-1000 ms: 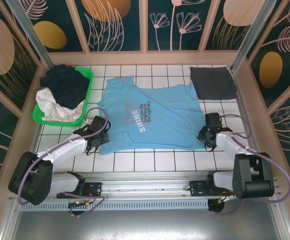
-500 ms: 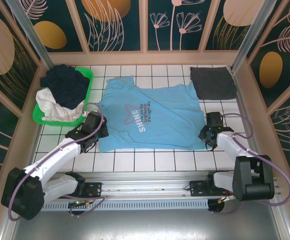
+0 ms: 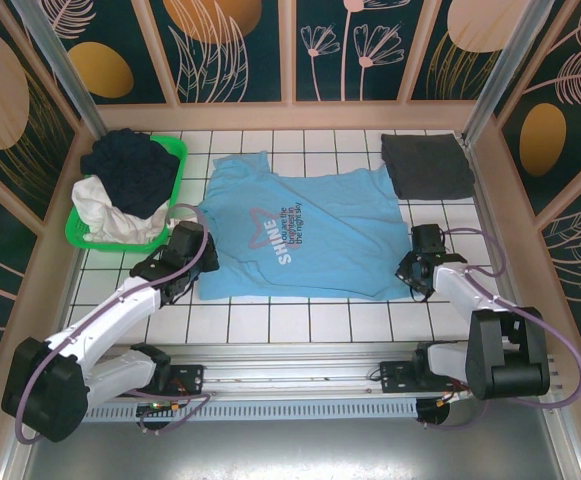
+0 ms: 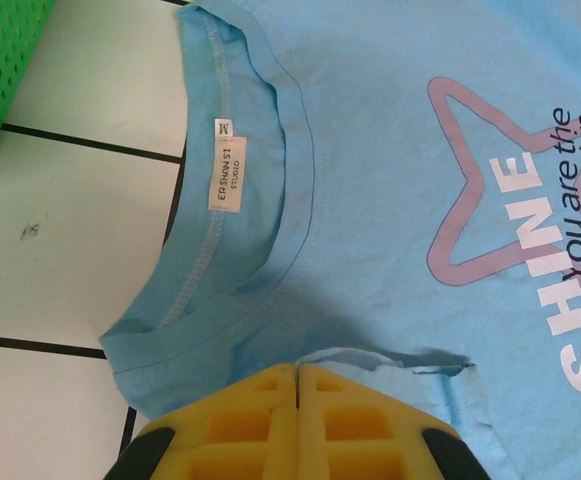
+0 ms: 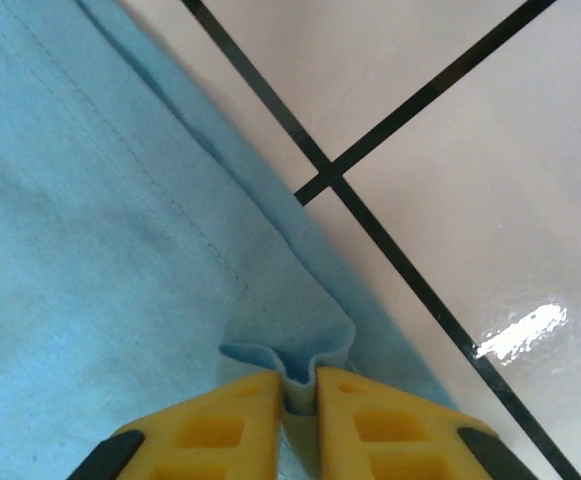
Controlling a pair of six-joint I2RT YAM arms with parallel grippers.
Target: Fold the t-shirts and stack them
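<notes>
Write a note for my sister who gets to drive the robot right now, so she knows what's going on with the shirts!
Left gripper: shut on the light blue t-shirt, pinching cloth beside the collar.
Right gripper: shut on the same shirt's hem at the other end.
Things: the blue shirt lies spread flat, print up, mid-table. The dark grey t-shirt lies folded at the far right corner. The green basket at far left holds other clothes.
Done: the grey shirt looks folded.
Left: fold the blue shirt, then stack the two.
</notes>
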